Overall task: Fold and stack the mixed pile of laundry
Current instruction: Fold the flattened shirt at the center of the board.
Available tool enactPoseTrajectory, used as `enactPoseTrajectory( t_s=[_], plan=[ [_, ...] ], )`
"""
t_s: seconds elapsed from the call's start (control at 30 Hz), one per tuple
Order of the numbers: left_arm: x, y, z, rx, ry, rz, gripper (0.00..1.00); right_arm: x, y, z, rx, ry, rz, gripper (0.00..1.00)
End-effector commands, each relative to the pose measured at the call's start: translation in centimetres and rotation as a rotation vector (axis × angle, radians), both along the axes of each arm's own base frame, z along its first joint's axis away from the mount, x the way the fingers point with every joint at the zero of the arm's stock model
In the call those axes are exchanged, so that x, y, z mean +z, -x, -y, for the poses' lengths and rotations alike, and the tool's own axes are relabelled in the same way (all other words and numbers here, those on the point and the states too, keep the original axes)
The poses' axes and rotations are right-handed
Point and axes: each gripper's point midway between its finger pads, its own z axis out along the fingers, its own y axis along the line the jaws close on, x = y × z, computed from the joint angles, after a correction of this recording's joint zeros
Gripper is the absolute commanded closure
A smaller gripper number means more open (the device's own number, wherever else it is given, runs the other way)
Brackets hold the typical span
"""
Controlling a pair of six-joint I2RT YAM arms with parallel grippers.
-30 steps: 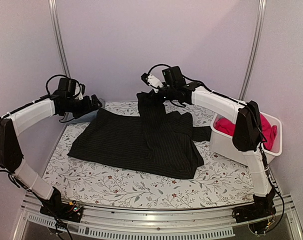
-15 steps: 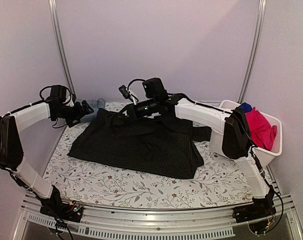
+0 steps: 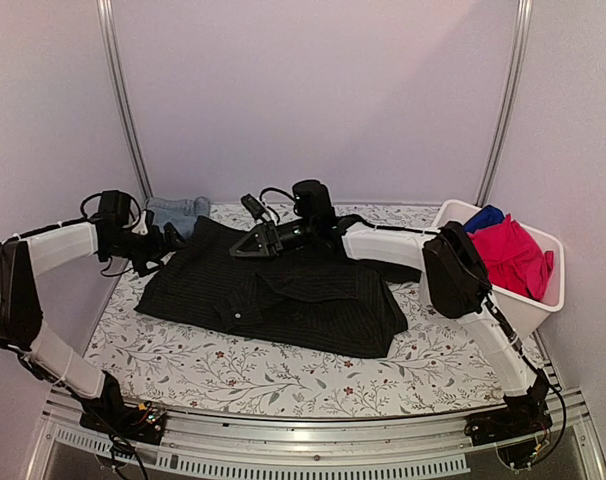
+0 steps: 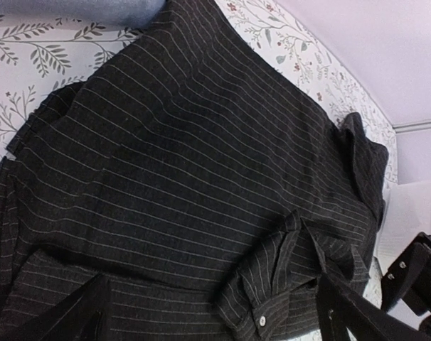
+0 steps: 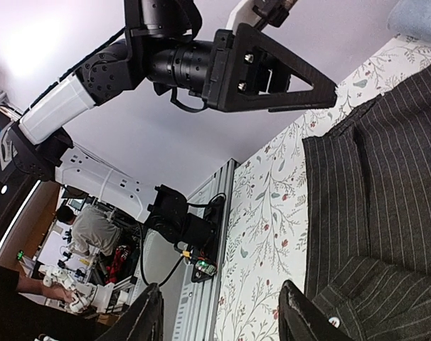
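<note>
The black pinstriped shirt [image 3: 313,295] lies spread on the floral cover, one sleeve folded across it with the buttoned cuff [image 3: 239,314] on top. My right gripper [image 3: 245,245] hovers open well above the shirt's left part, and nothing sits between its fingers [image 5: 297,312]. By the shirt's left edge my left gripper [image 3: 171,238] stands open and empty. The left wrist view looks down on the shirt [image 4: 187,163] and the cuff [image 4: 262,318]. A light blue denim piece [image 3: 179,211] lies at the back left. Red-pink cloth [image 3: 511,255] and royal blue cloth [image 3: 483,216] lie in the bin.
The white plastic bin [image 3: 483,300] stands at the table's right edge, close to the right arm's elbow. The floral table cover [image 3: 283,375] shows in front of the shirt. Back wall and metal posts close the far side.
My right gripper carried the lifted sleeve left and down across the shirt, then opened. The sleeve now lies folded on the shirt. The left gripper drifted slightly lower.
</note>
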Motion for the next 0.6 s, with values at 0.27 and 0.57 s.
enactPoseTrajectory(
  t_s=[0.27, 0.57],
  plan=[
    [-0.9, 6.8, 7.1, -0.201, 0.176, -0.106, 0.21, 1.2, -6.9, 9.6, -0.338, 0.333, 0.315, 0.51],
    [-6.1, 10.8, 11.8, -0.28, 0.205, -0.307, 0.38, -2.9, -5.5, 7.8, -0.258, 0.461, 0.434, 0.51]
  ],
)
